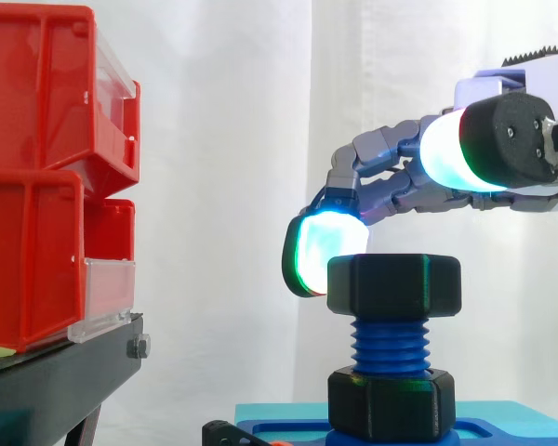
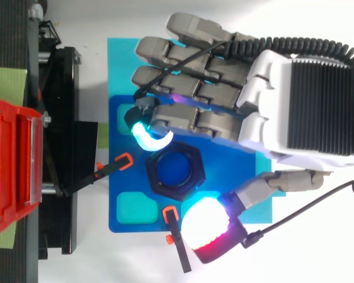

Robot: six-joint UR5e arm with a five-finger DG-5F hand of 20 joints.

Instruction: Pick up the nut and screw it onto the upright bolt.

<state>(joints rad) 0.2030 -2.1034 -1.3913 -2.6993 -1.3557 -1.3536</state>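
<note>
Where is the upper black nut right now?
In the side view the upper black nut sits atop the blue bolt, above a second black nut at its base, with the hand just above it.

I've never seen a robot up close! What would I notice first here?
The big grey hand reaches in from the right, and one of its glowing fingers touches the left side of the black nut on top of the blue bolt. At the left, red bins are stacked on a black stand.
</note>
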